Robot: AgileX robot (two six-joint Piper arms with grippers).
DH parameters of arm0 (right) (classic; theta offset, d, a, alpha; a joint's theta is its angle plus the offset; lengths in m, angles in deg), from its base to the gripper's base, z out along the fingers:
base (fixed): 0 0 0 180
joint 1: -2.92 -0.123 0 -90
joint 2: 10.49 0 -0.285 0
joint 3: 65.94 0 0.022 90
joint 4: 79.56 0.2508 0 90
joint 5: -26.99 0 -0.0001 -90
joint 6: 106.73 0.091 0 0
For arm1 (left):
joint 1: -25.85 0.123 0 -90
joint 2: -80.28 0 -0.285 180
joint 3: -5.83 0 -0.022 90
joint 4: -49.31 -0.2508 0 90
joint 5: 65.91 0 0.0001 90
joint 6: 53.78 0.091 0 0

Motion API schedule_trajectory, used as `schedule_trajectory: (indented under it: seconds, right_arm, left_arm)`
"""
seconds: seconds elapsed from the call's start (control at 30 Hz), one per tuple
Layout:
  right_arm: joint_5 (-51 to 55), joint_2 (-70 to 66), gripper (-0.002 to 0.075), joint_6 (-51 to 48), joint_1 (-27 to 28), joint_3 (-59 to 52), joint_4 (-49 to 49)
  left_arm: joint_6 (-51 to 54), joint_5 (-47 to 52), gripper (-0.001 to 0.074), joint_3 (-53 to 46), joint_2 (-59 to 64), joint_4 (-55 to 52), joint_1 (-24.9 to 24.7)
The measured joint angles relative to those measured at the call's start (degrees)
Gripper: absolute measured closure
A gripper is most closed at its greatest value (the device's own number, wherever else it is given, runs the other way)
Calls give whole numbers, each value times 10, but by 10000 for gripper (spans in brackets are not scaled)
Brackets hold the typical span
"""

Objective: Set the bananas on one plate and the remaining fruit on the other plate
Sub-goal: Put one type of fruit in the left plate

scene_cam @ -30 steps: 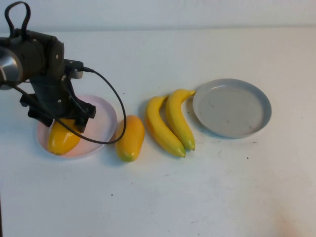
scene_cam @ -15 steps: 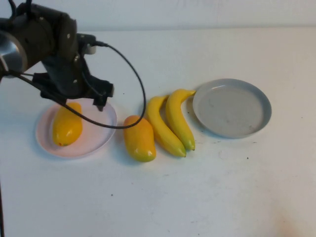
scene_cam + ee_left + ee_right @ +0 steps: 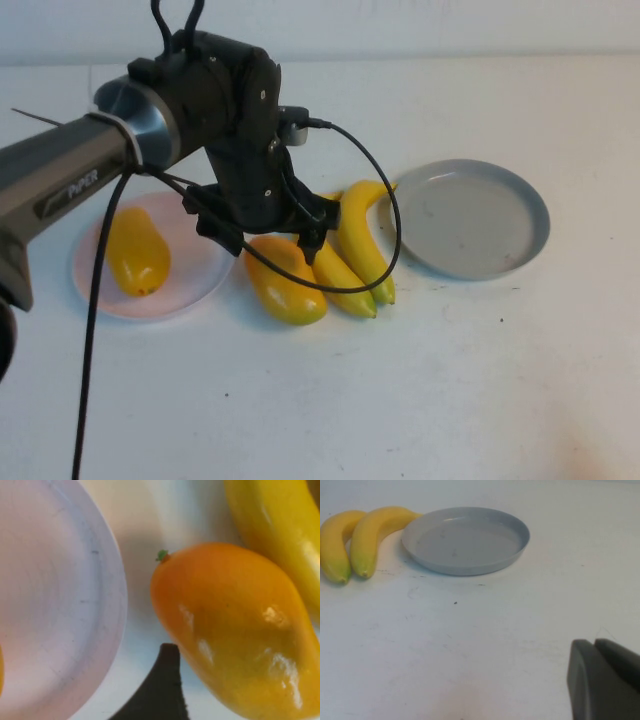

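**Fruit sorting: second mango under the left gripper**

Table [image 3: 420,400], white, fills the high view and carries everything. Two plates lie on it: the pink plate [image 3: 205,270] at left of centre, the grey-blue plate [image 3: 470,218] at right of centre, bare. The left arm reaches in from the left edge, and its left gripper [image 3: 262,238] hangs over the middle of the frame with jaws spread wide, holding nothing; it appears placed there to take the loose mango [image 3: 285,285] just below it. Two mangoes are counted: that one on the table between pink plate and bananas, touching the nearer banana, and another mango [image 3: 137,251] already on the pink plate. Two bananas [image 3: 355,250] lie side by side just left of the grey-blue plate, not yet moved. The right gripper [image 3: 605,680], parked at the lower right of its wrist view, is closed and empty.
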Motion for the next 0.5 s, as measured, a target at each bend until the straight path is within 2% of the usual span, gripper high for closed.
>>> schedule_trajectory:
  seconds: [0.5]
  right_arm:
    - [0,0,742,0,0,0,0]
  left_arm:
    - [-35,-4,66,1,49,16,0]
